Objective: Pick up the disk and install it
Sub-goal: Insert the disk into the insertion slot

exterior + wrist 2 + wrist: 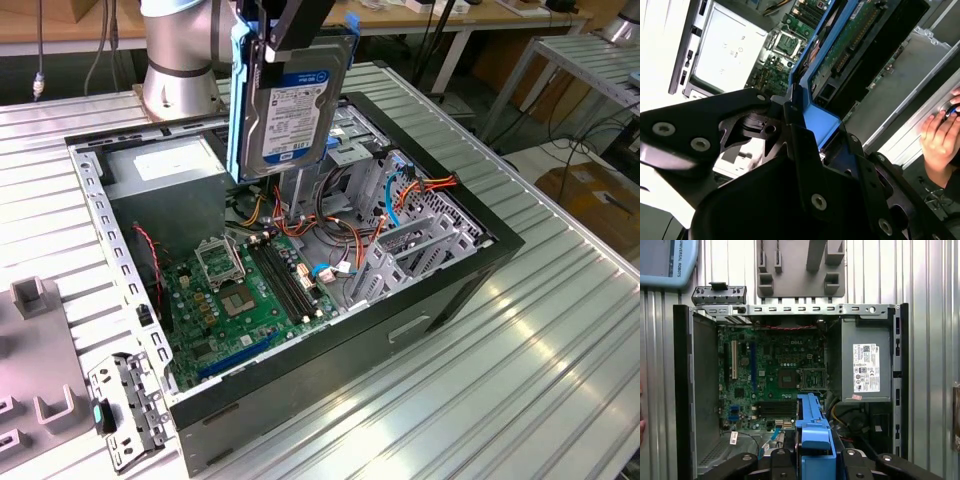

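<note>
The disk (290,110), a dark hard drive with a label and a bright blue carrier frame, hangs upright above the open computer case (430,300). My gripper (292,45) is shut on its upper edge. In the second wrist view the black fingers (805,150) clamp the blue frame, and the disk (855,45) shows its green circuit side. In the first wrist view the disk (812,427) is seen edge-on over the case's drive-bay end, beside the power supply (865,365).
The case holds a green motherboard (240,290), orange and blue cables (410,195) and a metal drive cage (420,240). The robot base (180,70) stands behind the case. A grey fixture (35,300) and a metal bracket (125,410) lie at the exterior view's left. A person's hand (940,140) rests nearby.
</note>
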{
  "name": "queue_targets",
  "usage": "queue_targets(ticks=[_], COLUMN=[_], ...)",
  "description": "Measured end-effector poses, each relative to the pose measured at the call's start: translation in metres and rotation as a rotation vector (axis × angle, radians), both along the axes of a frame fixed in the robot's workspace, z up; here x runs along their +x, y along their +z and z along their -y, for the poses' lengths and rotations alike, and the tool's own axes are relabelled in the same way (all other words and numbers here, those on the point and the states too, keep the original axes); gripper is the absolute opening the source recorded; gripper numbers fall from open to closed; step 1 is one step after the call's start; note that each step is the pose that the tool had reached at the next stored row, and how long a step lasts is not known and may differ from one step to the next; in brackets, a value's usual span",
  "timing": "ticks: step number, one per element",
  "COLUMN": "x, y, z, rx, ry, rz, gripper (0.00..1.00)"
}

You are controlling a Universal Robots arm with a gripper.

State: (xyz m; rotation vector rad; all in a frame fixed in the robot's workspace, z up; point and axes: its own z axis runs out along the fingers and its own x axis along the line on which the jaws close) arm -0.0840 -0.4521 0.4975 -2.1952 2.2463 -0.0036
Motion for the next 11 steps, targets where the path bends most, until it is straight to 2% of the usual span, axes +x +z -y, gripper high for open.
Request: queue_targets(ticks=[6, 8, 11], x=[0.0000, 0.0000, 0.0000], y=[0.0000, 0.0000, 0.0000], z=[0.0107, 0.0173, 0.0222], rx=[0.0001, 0.0000, 0.0000], ry=[0.000, 0.000, 0.000], rz=[0.0000, 0.0000, 0.0000], gripper=[0.37, 0.37, 0.37])
